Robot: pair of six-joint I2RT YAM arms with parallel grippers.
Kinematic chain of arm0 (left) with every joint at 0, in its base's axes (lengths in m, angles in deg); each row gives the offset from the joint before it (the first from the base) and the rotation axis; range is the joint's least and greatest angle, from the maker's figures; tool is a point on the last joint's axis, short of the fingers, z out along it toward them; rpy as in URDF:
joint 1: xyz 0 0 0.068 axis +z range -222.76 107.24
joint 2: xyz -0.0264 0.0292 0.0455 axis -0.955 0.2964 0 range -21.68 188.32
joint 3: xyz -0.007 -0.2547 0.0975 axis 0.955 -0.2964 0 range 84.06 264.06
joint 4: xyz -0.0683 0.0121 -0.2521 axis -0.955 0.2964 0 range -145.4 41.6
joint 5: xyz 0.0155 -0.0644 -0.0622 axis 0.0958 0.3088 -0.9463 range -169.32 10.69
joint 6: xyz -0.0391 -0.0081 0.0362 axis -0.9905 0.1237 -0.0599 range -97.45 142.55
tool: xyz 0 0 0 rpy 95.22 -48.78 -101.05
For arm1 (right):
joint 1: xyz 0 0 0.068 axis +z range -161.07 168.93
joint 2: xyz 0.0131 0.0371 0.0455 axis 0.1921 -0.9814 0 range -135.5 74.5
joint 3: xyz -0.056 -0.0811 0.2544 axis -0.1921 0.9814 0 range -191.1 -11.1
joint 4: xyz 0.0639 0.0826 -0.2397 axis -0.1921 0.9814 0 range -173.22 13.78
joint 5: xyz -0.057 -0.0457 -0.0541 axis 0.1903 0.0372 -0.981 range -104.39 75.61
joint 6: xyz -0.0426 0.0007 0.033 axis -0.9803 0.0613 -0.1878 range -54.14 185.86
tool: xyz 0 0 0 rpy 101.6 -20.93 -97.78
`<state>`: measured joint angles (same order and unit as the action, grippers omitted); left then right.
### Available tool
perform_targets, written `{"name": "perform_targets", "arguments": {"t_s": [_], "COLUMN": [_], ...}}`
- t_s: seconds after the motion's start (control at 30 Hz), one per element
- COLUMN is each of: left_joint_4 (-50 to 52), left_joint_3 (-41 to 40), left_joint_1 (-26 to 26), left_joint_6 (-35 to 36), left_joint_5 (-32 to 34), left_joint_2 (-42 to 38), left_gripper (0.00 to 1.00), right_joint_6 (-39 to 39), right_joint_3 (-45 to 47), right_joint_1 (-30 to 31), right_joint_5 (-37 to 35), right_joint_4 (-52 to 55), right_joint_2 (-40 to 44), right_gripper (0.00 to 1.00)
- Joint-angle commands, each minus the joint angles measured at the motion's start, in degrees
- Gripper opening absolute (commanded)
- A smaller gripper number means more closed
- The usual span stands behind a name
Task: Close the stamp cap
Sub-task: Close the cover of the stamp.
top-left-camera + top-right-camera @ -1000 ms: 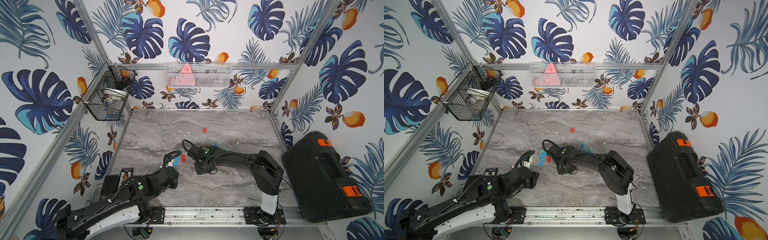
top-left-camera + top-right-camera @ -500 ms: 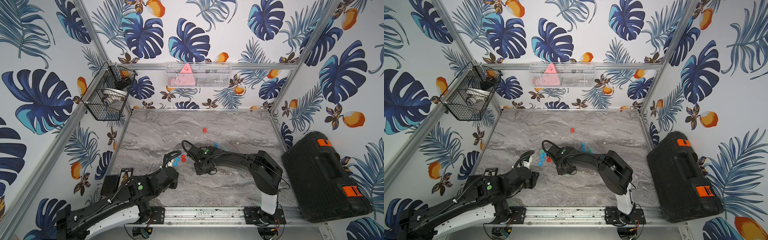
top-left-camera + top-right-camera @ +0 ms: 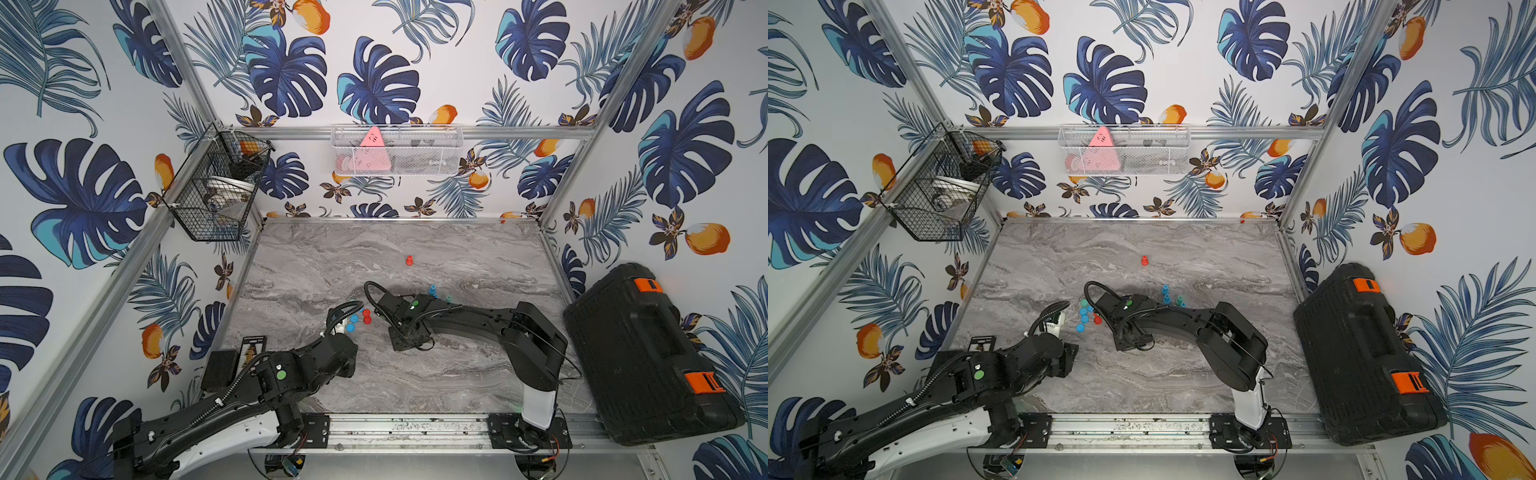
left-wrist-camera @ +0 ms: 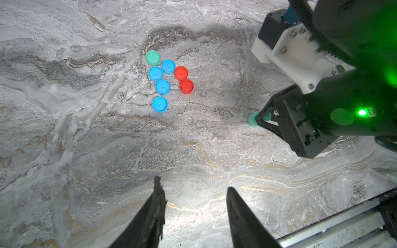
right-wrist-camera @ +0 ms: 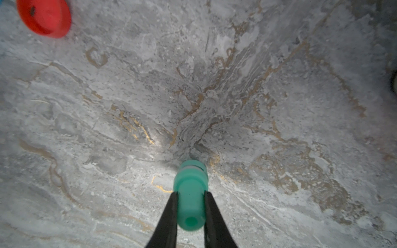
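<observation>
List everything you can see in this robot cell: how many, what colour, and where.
blue round plastic caps: four, blue, clustered on the grey marble tabletop
red round plastic caps: two, red, beside the blue ones
green round plastic cap: one, green, at that cluster's end
green plastic stamp: one, green, in the right gripper
red plastic stamp: one, red, alone farther back
blue and teal plastic stamps: count unclear, by the right arm
black wire basket: one, black, left wall
white mesh basket: one, white, back wall, holding pink triangle
black hard case: one, black, orange latches, right of the table
left gripper: one, black, open and empty
right gripper: one, black, shut on the stamp
</observation>
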<state>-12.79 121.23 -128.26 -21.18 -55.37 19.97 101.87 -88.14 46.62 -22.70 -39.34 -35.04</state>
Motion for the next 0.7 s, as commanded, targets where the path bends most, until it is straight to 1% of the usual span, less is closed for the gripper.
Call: {"name": "perform_targets", "arguments": {"t_s": [0.0, 0.47, 0.67], "left_joint_4": [-0.83, -1.22, -1.05], "left_joint_3": [-0.07, 0.07, 0.39], "left_joint_1": [0.0, -0.04, -0.04], "left_joint_6": [-1.01, -0.71, -0.66], "left_joint_5": [0.71, 0.53, 0.6], "left_joint_2": [0.06, 0.51, 0.55], "left_gripper": [0.51, 0.51, 0.51], "right_joint_6": [1.09, 1.94, 1.36], "right_joint_3": [0.08, 2.67, 1.6], "right_joint_1": [0.27, 0.32, 0.33], "right_joint_5": [-0.21, 0.38, 0.79], "right_joint_4": [1.12, -0.18, -0.46], "right_joint_2": [0.64, 1.22, -0.33], "right_gripper": [0.17, 0.17, 0.17]}}
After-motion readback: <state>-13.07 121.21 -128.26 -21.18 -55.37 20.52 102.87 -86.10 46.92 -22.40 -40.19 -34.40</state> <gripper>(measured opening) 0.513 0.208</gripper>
